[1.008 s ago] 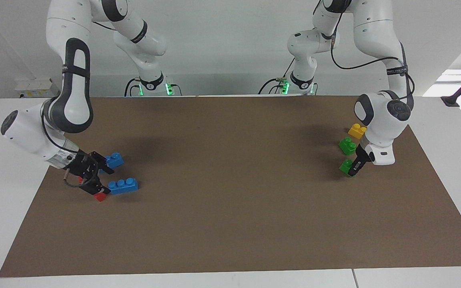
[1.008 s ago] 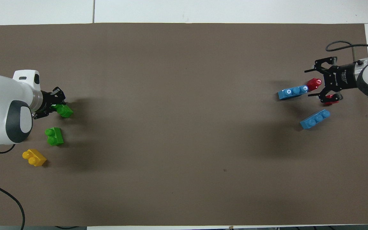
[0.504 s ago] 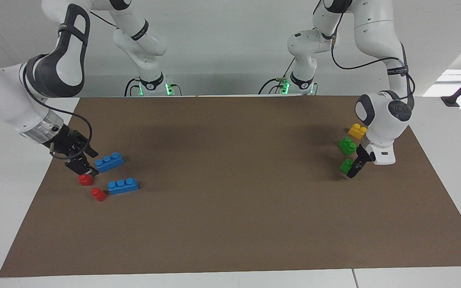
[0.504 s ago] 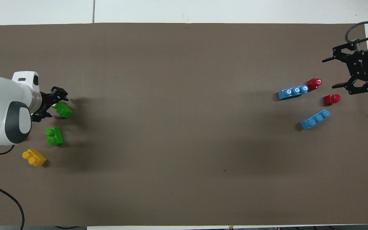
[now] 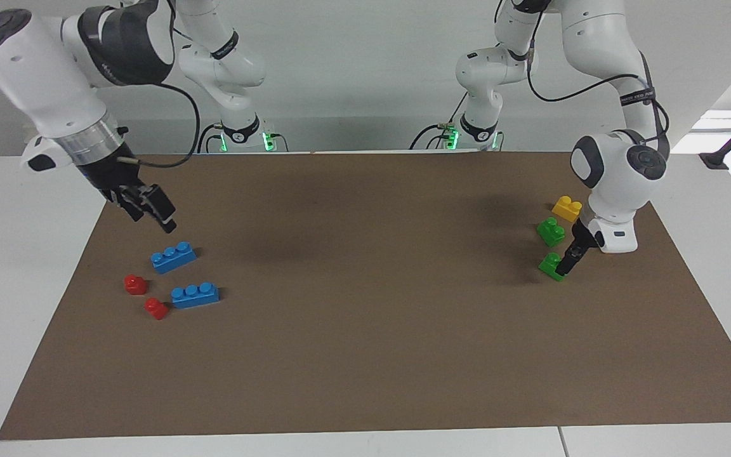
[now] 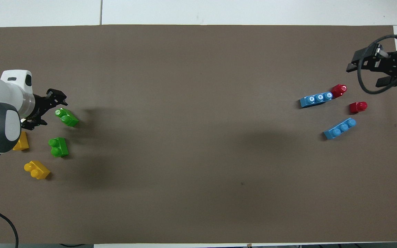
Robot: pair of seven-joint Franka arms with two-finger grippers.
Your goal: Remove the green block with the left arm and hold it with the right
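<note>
Two green blocks lie on the brown mat at the left arm's end. One green block (image 6: 67, 117) (image 5: 551, 265) lies just off the fingertips of my left gripper (image 6: 44, 109) (image 5: 570, 259). That gripper is open, empty and low beside the block. The second green block (image 6: 58, 147) (image 5: 551, 231) lies nearer to the robots. My right gripper (image 5: 155, 218) (image 6: 366, 73) is open and empty. It is raised over the mat's edge at the right arm's end, near the blue bricks.
Two blue three-stud bricks (image 5: 173, 256) (image 5: 195, 295) and two small red bricks (image 5: 135, 284) (image 5: 156, 308) lie at the right arm's end. A yellow brick (image 6: 37, 169) lies near the green blocks. Another yellow brick (image 6: 21, 142) is partly hidden under the left arm.
My left gripper has drawn back off the green block, which stays on the mat. My right gripper has lifted up and away from the red and blue bricks.
</note>
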